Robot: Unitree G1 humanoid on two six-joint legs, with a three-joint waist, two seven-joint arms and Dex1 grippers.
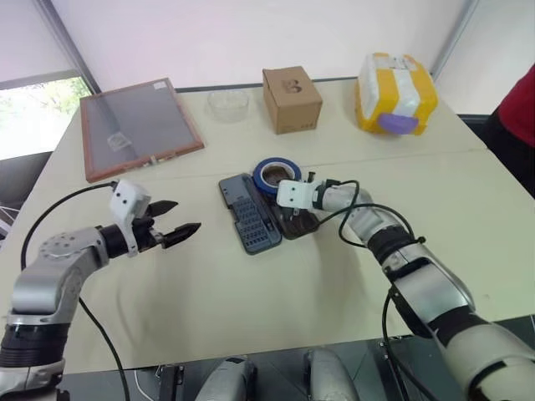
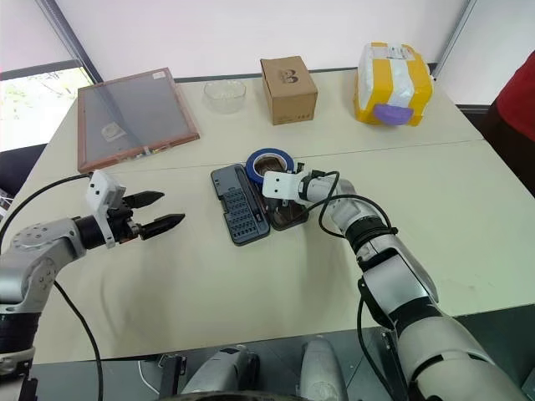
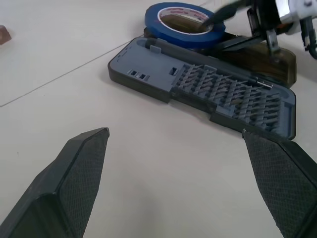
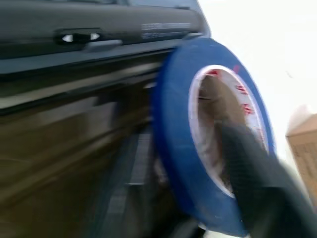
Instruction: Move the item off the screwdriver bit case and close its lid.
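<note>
The robot is on the first step: getting the roll of blue tape (image 1: 273,174) off the screwdriver bit case (image 1: 251,213). The case lies open near the middle of the table (image 1: 251,309), its grey-blue tray of bits on the left and its dark brown lid (image 1: 298,224) folded out flat to the right. The tape sits at the far end of the case, resting on the lid's far edge and partly on the table beyond it.

The right gripper (image 1: 272,180) reaches in from the right at the tape. In the right wrist view one black finger (image 4: 247,173) lies inside the ring against its brownish core, with the blue band (image 4: 173,148) just outside it, so the jaws appear to be narrowing onto the ring's wall. Whether they have a firm pinch is not clear; the other finger shows only as a blur outside the ring.

The next move, as a judgement, calls for a secure pinch, then lifting the tape clear and setting it on bare table away from the case, so the lid can swing over the tray.

The left gripper (image 1: 185,219) hovers above the table well to the left of the case, jaws wide apart, holding nothing.
</note>
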